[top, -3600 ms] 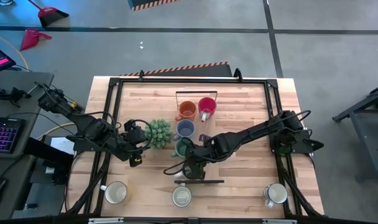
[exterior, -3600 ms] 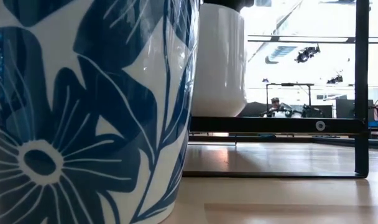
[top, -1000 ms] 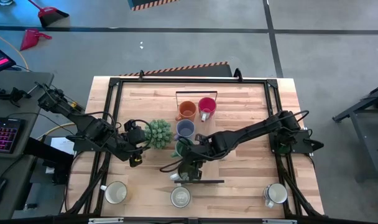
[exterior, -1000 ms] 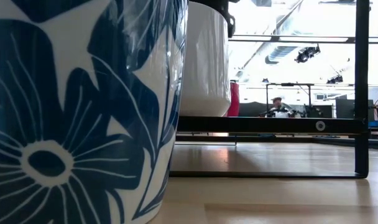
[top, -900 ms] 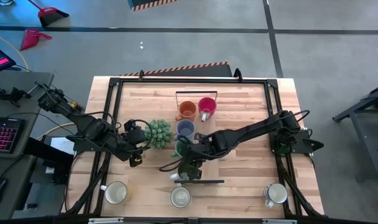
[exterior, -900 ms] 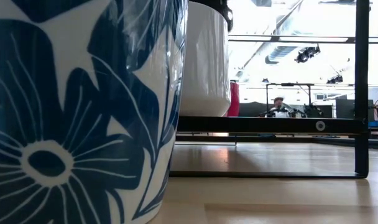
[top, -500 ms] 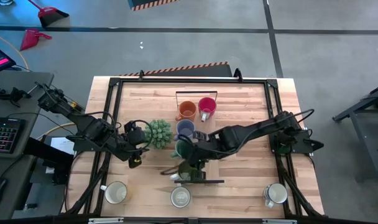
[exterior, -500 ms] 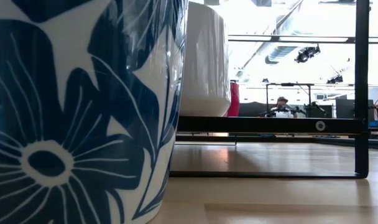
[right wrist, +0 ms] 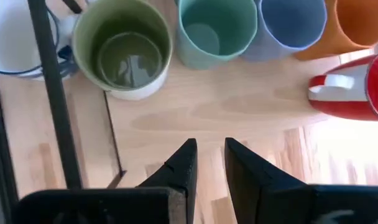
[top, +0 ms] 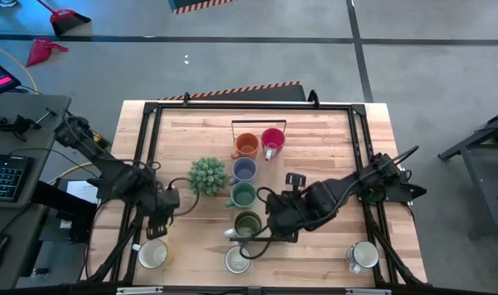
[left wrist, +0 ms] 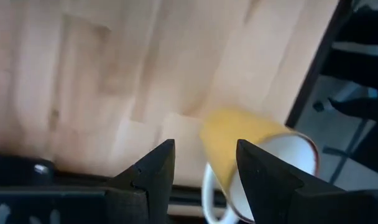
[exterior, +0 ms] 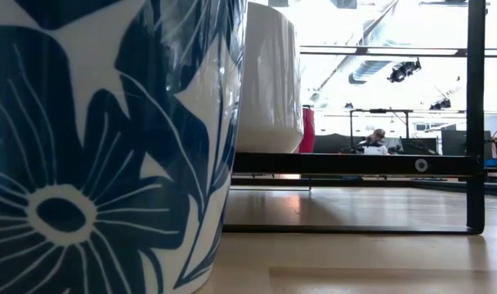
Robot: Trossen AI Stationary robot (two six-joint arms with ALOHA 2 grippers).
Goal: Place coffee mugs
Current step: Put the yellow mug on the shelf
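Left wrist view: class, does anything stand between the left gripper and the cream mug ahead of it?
Nothing visible does. The left gripper is open above the bare wooden table. The cream mug shows just beyond its fingertips, with only wood between them.

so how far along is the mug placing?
Done: orange mug, red mug, blue mug, teal mug and olive mug stand grouped mid-table. In hand: nothing. The right claw is empty beside the olive mug; the left claw is open over the near-left white mug. Left: the white mugs at the near edge.
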